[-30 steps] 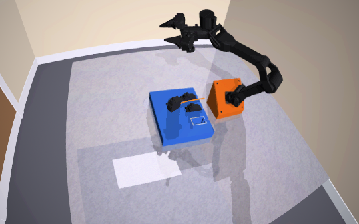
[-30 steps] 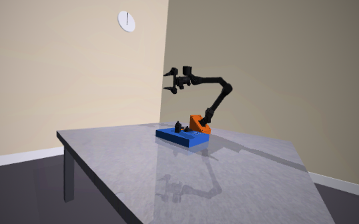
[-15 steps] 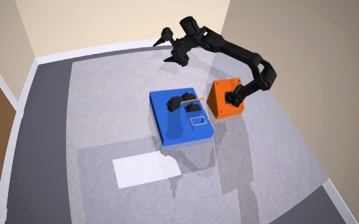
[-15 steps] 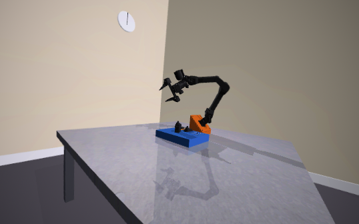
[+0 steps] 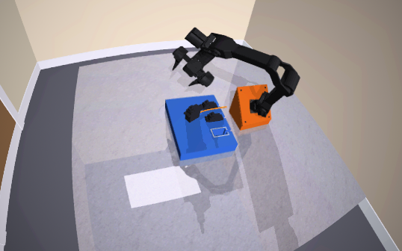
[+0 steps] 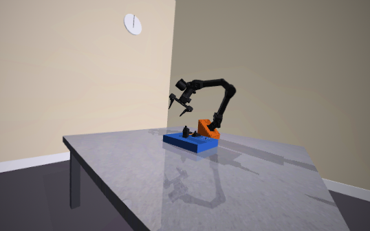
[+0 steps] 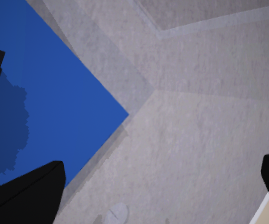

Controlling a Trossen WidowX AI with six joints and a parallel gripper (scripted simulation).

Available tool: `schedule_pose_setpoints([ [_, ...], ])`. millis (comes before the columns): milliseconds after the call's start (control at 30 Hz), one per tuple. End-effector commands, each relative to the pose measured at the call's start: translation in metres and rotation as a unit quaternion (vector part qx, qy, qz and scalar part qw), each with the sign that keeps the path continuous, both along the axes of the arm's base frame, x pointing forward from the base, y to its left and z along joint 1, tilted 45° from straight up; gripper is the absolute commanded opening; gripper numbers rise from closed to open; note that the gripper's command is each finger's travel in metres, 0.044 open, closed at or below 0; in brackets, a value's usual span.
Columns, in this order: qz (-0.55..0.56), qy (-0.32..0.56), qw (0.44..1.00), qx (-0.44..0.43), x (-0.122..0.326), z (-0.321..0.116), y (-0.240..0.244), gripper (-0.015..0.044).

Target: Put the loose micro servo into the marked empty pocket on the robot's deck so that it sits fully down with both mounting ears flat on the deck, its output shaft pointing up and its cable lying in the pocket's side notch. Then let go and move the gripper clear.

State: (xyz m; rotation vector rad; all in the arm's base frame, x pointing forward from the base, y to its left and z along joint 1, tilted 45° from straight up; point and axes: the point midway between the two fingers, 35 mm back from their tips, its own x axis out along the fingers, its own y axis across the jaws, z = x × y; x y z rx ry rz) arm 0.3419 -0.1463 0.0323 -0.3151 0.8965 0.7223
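Item: my black parallel-jaw gripper [image 5: 191,71], upper centre of the top view, fingers spread wide apart with nothing between them, hanging above the grey speckled table top [image 5: 128,112]. Item: flat blue rectangular deck [image 5: 191,140], centre frame, just beside my orange wedge-shaped base [image 5: 245,112]. Item: loose black micro servo [image 5: 192,112], small blocky body, at the deck's upper left, with a thin orange cable [image 5: 214,108] running to its right. Item: white-outlined empty pocket [image 5: 220,131], near the deck's right edge, below a second black servo [image 5: 214,117].
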Motion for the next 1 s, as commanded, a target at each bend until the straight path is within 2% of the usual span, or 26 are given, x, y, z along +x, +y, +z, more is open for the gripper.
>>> schedule_pose_setpoints([
  [0, -0.003, 0.051, 0.998, 0.034, -0.006, -0.003, 0.016, 0.0440],
  [567, -0.009, 0.290, 0.944, 0.157, -0.048, 0.001, 0.086, 0.0440],
  [967, -0.009, 0.299, 0.941, 0.160, -0.051, -0.016, 0.106, 0.0440],
])
